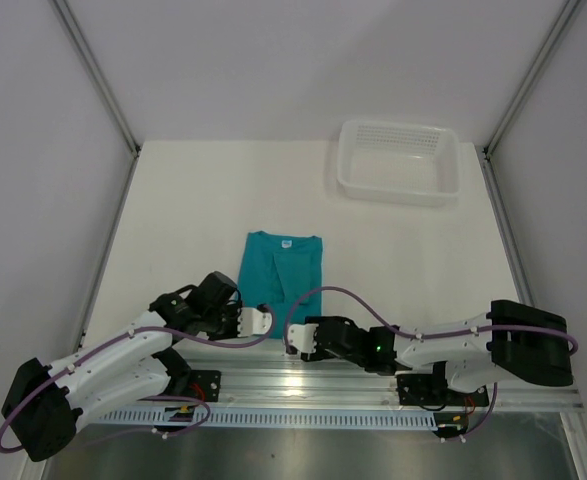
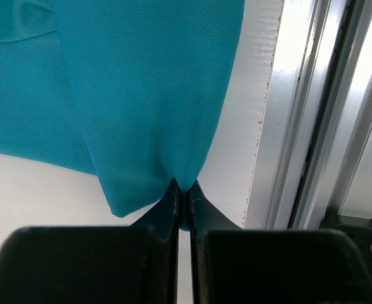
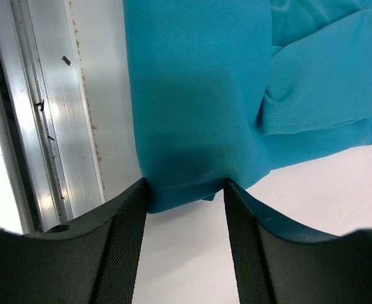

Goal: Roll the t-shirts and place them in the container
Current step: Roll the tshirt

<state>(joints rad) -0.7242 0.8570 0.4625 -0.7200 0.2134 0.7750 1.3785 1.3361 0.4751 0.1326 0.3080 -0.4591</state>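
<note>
- My left gripper [image 2: 184, 188] was clenched on the near hem of the t-shirt [image 1: 283, 265]. The cloth puckered to a point where my two fingers met.
- My right gripper [image 3: 186, 188] stood with its fingers apart at the same near hem, further to my right. The shirt's edge filled the gap and touched both fingers. I could not tell whether I was squeezing it or only straddling it.
- The teal t-shirt lay on the white table [image 1: 193, 220], folded into a narrow strip running away from me, with its white label [image 1: 286, 241] at the far end.
- Its near edge lay just beside the metal rail [image 1: 373, 385] at the table's front.
- A white basket [image 1: 393, 195] sat at the far right of the table, well apart from the shirt.
</note>
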